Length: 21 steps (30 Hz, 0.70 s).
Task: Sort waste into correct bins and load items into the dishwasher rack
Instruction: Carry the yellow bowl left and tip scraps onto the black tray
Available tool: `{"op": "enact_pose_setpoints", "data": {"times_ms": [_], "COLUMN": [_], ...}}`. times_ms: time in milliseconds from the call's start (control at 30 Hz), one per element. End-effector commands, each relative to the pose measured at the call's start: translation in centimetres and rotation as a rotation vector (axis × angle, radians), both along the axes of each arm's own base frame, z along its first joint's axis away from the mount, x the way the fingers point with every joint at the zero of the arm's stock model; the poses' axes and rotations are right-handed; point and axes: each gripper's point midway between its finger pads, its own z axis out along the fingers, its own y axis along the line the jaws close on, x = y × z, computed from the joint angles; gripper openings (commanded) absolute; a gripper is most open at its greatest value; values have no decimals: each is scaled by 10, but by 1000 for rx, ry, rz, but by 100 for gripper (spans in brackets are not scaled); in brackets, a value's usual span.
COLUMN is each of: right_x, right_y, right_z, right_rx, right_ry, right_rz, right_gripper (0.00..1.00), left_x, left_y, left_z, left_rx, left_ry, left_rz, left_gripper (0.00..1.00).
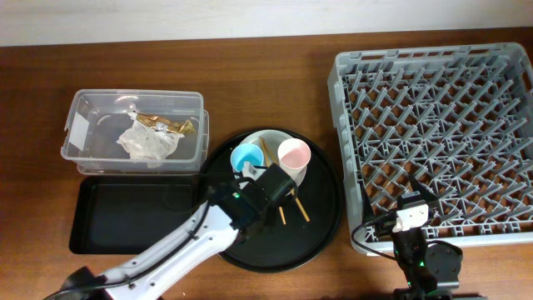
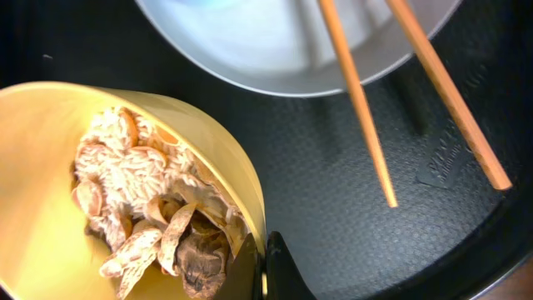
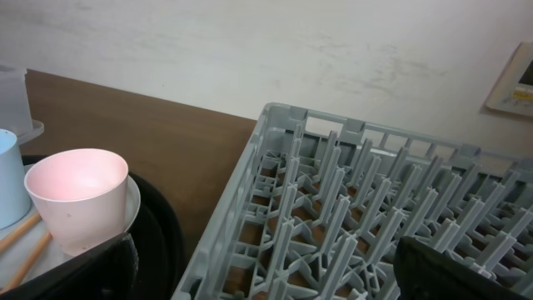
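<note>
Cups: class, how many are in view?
2. The light-blue cup stands beside the pink cup, both on the white plate; the left arm could hide more.

Left arm (image 1: 171,248): white link, black wrist, green light. Right arm (image 1: 433,260): black, white block, black cable.

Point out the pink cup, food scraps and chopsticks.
pink cup (image 3: 83,227), right wrist view, on its outer wall.
food scraps (image 2: 141,196), left wrist view, middle of the heap.
chopsticks (image 2: 360,108), left wrist view, shaft of the left stick.

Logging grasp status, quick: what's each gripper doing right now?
Left gripper: closed on the yellow bowl, at its rim.
Right gripper: open, holding nothing.
</note>
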Motion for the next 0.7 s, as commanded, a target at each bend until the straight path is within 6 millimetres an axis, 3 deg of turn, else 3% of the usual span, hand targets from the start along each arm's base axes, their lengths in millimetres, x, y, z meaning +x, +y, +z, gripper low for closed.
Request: {"op": "enact_pose_setpoints", "data": {"times_ms": [0, 167, 233, 467, 667], "right_x": [0, 0, 0, 0, 0], "right_y": [1, 1, 1, 1, 1], "right_z": [-2, -2, -2, -2, -2], "right_rx": [3, 3, 3, 3, 3], "right_ry": [4, 3, 3, 3, 3], "right_rz": [3, 3, 3, 3, 3], "right_gripper": [99, 99, 99, 99, 99], "left_x": [15, 32, 39, 55, 62], "left_y": [21, 45, 72, 154, 209], "left_z": [19, 55, 64, 64, 69], "left_rx": [4, -44, -46, -52, -277], "left_ry": [-49, -101, -118, -75, -71], "left_rz": [27, 74, 152, 341, 434], "left_gripper": [1, 0, 0, 0, 0]}}
